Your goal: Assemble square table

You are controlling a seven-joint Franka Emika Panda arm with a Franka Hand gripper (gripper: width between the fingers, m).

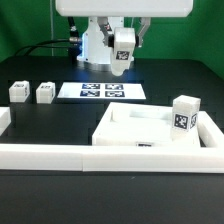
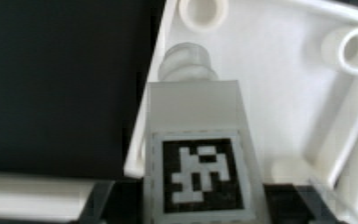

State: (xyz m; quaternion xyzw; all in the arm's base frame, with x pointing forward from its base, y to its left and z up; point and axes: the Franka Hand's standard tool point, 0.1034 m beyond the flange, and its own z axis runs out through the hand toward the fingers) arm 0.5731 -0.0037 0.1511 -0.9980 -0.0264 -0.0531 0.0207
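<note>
The claw point(image 2: 194, 204) is clenching a small white tagged plastic leg point(image 2: 194, 140), hanging at the exterior view's upper centre. It is well apart from the white square tray-like plastic top point(image 1: 128, 128), which is lying on the black table point(image 1: 60, 125) at the exterior view's lower right. Judging by this, the claw is needing to line the leg's rounded tip point(image 2: 188, 65) squarely over a free round corner hole point(image 2: 202, 14), lowering gently before any twisting.

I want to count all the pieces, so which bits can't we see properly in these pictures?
Exterior view: the tool's fingertips, too small to make out around the held leg.
Exterior view: the table top's edge tag, half covered by the border wall.
Wrist view: the held leg's tag is blurry, its near end cut off by the picture's edge.
</note>
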